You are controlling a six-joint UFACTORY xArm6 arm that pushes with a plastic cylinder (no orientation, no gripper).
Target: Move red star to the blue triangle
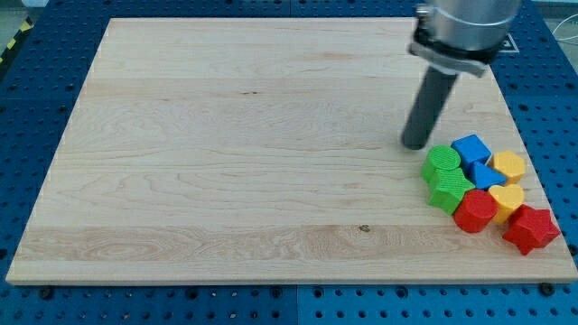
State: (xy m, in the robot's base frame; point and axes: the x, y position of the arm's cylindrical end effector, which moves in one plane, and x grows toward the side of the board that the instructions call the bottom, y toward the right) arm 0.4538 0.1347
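Note:
The red star lies near the board's bottom right corner, at the right end of a tight cluster of blocks. The blue triangle sits in the middle of that cluster, up and to the left of the star, with a yellow block between them. My tip rests on the board just up and left of the cluster, close to the green round block, and well to the left of the star.
The cluster also holds a blue cube, a yellow hexagon, a green star and a red round block. The wooden board ends close to the right of and below the star.

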